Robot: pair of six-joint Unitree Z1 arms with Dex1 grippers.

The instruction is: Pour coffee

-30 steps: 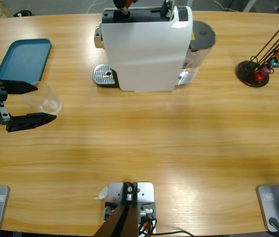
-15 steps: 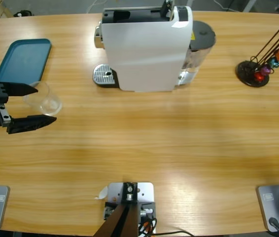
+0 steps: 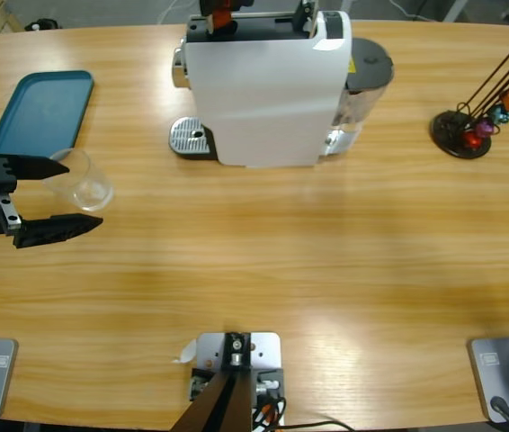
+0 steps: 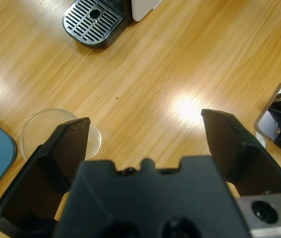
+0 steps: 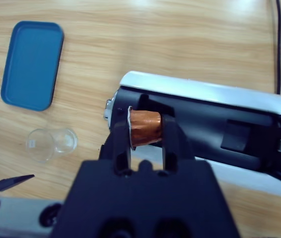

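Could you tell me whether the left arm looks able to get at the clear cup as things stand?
Probably yes. The left pincer is open and the cup stands upright just ahead, near one jaw, with bare table around it and the tray off to one side.

An open gripper [image 3: 57, 193] flanked a clear cup [image 3: 82, 180] beside a blue tray [image 3: 43, 108], left of the white coffee machine [image 3: 268, 85].

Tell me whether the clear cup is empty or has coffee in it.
Empty. The clear cup shows bare wood grain through its base in the left wrist view, with no amber liquid or foam inside.
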